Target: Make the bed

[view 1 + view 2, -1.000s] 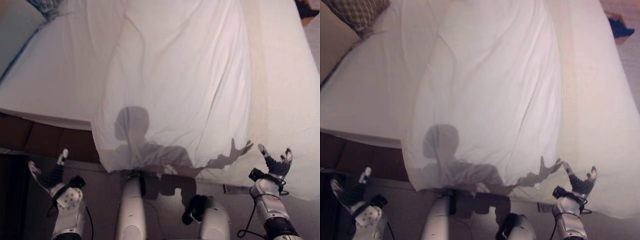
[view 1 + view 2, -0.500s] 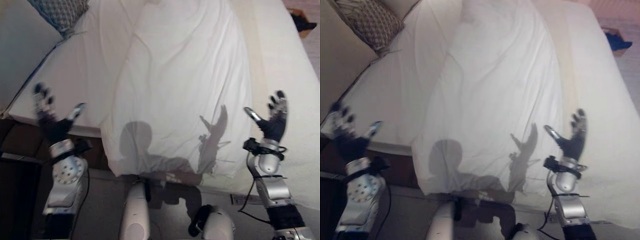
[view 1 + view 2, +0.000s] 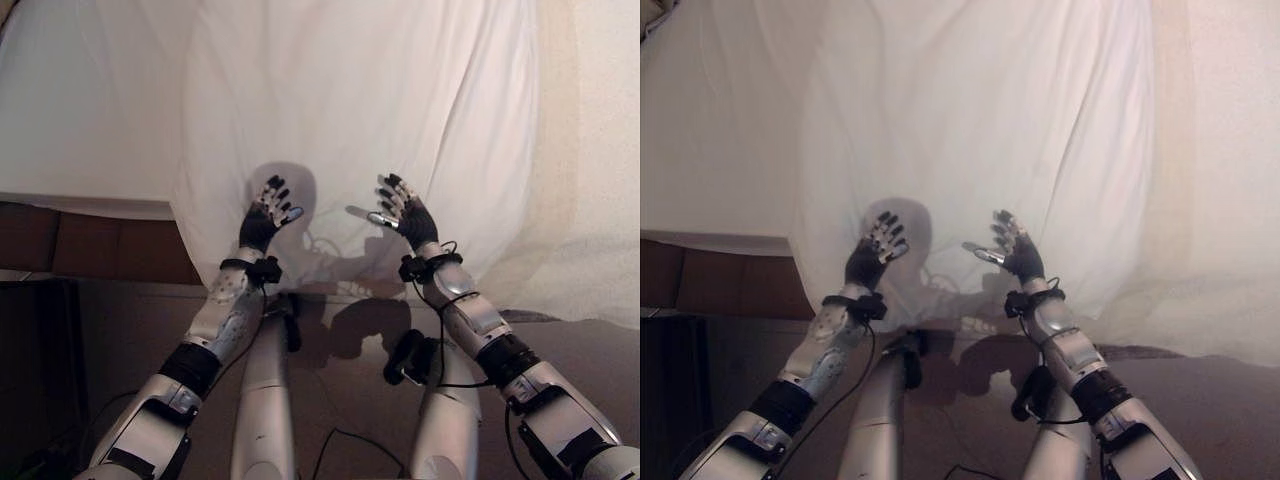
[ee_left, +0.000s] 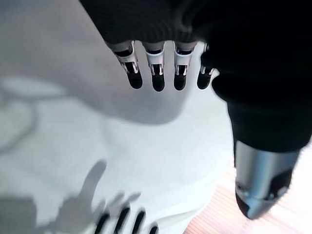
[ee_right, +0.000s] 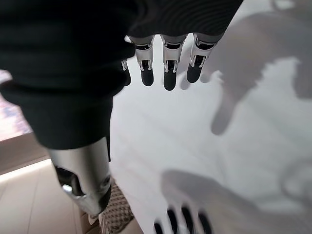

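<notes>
1. Left eye view has both hands raised side by side just short of the bed's foot edge: the left hand (image 3: 268, 212) at about 9 o'clock of the pair, the right hand (image 3: 402, 212) at 3 o'clock, palms turned toward each other.
2. Both hands are spread, fingers straight and thumbs standing apart, and nothing is held in either. The wrist views bear this out: the left hand's fingers (image 4: 155, 73) and the right hand's fingers (image 5: 167, 66) hang clear in front of white cloth, not closed on it.
3. Just beyond the fingertips, toward 12 o'clock, hangs the white sheet (image 3: 350, 110). It lies as a long band up the middle of the bed (image 3: 80, 120), and its lower hem (image 3: 330, 280) drapes over the foot edge, down in front of the dark bed base (image 3: 90, 245).
4. To my eye the step in hand is taking hold of that hem, so the hands should go forward and slightly down until the cloth sits between thumb and fingers before closing.
5. The hands stand close together near the sheet's middle. Gripping there would likely bunch it; I would move each hand outward, left toward 9 o'clock and right toward 3 o'clock, nearer the corners.
6. The cloth looks thin and limp, so a firm pinch with a good fold of it should hold better than a fingertip nip.
7. Bare bed shows on both sides of the band, so the sheet wants spreading sideways, evenly.
</notes>
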